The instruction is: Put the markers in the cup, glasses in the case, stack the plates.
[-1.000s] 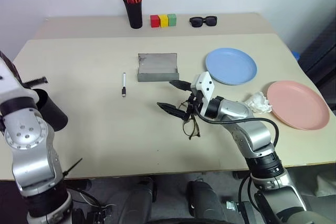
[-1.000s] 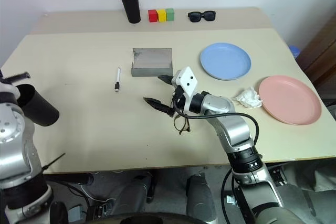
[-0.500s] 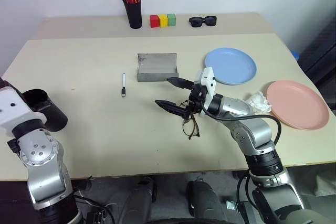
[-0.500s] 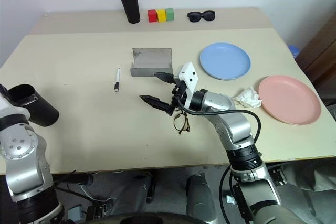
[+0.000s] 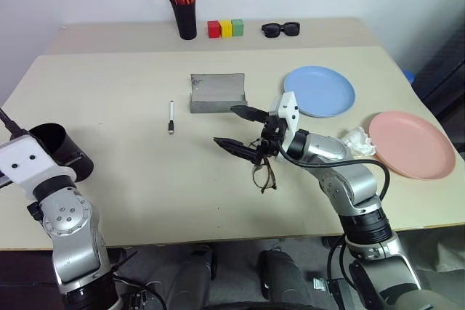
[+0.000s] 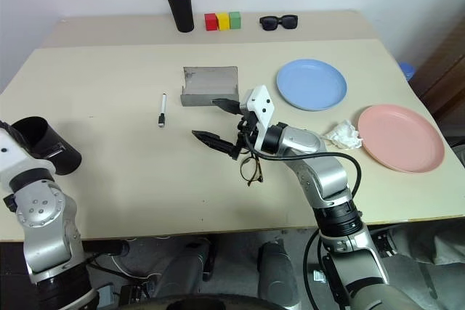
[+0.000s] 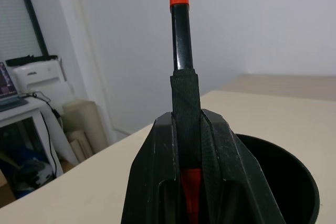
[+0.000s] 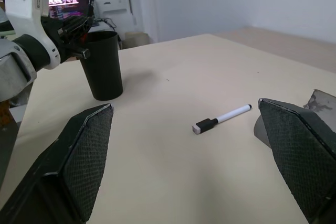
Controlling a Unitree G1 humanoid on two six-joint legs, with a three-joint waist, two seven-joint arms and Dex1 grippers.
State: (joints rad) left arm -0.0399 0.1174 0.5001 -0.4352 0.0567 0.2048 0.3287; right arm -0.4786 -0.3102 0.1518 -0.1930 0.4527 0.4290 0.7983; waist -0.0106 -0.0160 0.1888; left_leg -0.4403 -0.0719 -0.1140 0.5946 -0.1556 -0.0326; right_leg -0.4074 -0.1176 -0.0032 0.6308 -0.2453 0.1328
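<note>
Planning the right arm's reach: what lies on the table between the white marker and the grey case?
Bare tabletop between the white marker and the grey case, seen in both eye views.

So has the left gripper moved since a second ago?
Yes. The left gripper, shut on the red marker, has come down beside the cup.

The middle of the surface (image 5: 131, 99) is mostly bare, so there is lots of room to pass there. A white pen (image 5: 171, 117) lies alone on it, well apart from other things. The grey case (image 5: 217, 94) stands open just behind the right tool (image 5: 237, 128), and the thin glasses (image 5: 264, 177) lie just below it. The black cup (image 5: 62, 152) blocks the left edge. The two plates (image 5: 320, 91) and a crumpled tissue (image 5: 360, 141) fill the right side
</note>
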